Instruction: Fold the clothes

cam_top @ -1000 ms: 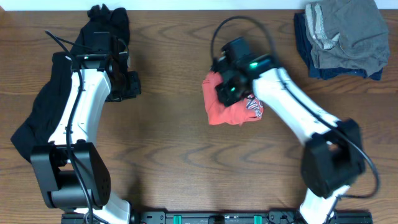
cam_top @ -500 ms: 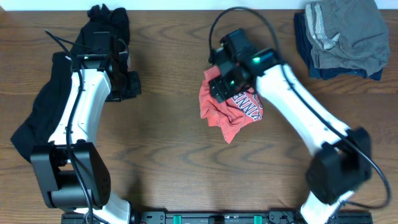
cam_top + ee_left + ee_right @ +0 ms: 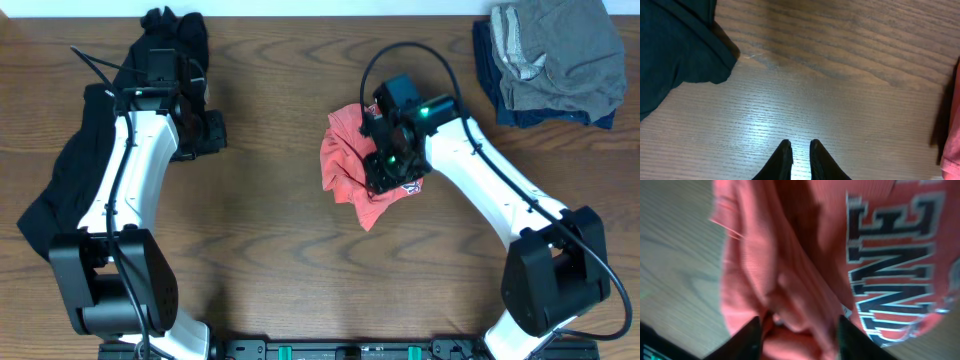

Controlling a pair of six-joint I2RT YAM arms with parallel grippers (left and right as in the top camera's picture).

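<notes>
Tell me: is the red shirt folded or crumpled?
Crumpled. The red shirt lies as an uneven, bunched heap with ragged edges; the right wrist view shows deep creases beside its lettering.

L gripper (image 3: 799, 150) at bottom centre, low over wood table (image 3: 840, 100) — tips nearly together, slim gap, nothing btwn them. Dark cloth (image 3: 675, 45) fills top-left corner, rounded edge lying on the table, well apart from the gripper. Sliver of red cloth (image 3: 952, 145) at right edge w/ dark shadow beside it — rest cut off.
</notes>
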